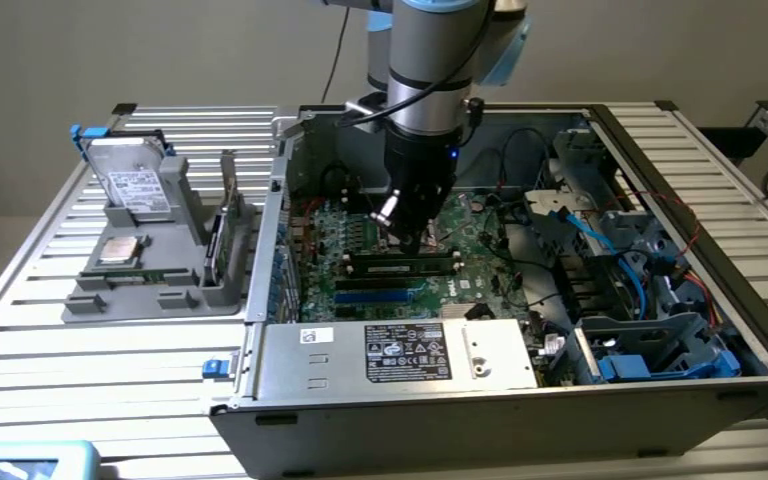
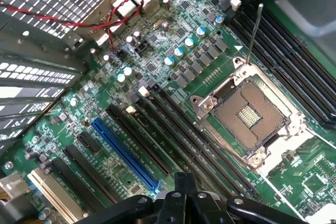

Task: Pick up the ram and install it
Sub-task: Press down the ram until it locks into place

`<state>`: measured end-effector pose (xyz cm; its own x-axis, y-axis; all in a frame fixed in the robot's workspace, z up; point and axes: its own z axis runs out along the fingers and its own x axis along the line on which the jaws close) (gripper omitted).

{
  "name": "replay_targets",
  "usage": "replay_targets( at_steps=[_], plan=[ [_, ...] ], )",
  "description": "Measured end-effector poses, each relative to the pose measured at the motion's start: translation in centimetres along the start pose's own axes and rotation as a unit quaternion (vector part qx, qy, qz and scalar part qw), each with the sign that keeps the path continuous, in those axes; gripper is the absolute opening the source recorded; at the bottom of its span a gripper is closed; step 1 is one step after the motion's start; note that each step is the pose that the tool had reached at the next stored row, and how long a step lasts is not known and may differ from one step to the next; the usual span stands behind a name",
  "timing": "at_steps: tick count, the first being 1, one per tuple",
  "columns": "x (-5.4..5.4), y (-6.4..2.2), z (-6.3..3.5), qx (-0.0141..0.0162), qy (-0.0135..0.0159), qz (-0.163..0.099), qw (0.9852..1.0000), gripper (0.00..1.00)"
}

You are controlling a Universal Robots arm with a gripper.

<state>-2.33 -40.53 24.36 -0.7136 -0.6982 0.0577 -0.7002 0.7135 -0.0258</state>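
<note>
Ram: one stick seated in motherboard slot; fingers clenched, empty, above.

Your arm comes down from the top of the exterior view, its silver wrist section standing close to vertical with a slight lean toward that view's left. Below it, your dark gripper points straight down, low inside the open case. Your fingers are pressed together with no gap between them, seen in the wrist view as one black tip between the gripper's black linkages.
</note>
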Motion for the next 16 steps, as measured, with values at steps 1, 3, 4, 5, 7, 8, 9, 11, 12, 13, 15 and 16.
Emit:
replay_targets(
  at_steps=[1, 3, 4, 5, 7, 8, 9, 11, 12, 13, 15, 16],
  plan=[
    [0.00, 0.00, 0.00, -0.0004, 0.0001, 0.007, 1.0000, 0.11],
    [0.00, 0.00, 0.01, -0.0013, 0.0005, 0.022, 0.9998, 0.11],
    [0.00, 0.00, 0.01, -0.0017, 0.0007, 0.029, 0.9996, 0.11],
    [0.00, 0.00, 0.01, -0.0021, 0.0009, 0.036, 0.9993, 0.11],
    [0.00, 0.00, 0.01, -0.0029, 0.0013, 0.051, 0.9987, 0.11],
    [0.00, 0.00, 0.01, -0.0033, 0.0015, 0.058, 0.9983, 0.11],
    [0.00, 0.00, 0.01, -0.0038, 0.0017, 0.065, 0.9979, 0.11],
    [0.00, 0.00, 0.01, -0.0046, 0.0020, 0.080, 0.9968, 0.11],
    [0.00, 0.00, 0.01, -0.0051, 0.0022, 0.087, 0.9962, 0.11],
    [0.00, 0.00, 0.01, -0.0055, 0.0024, 0.094, 0.9955, 0.11],
    [0.00, 0.00, 0.01, -0.0063, 0.0028, 0.109, 0.9940, 0.11],
    [0.00, 0.00, 0.01, -0.0067, 0.0030, 0.117, 0.9931, 0.11]
  ],
)
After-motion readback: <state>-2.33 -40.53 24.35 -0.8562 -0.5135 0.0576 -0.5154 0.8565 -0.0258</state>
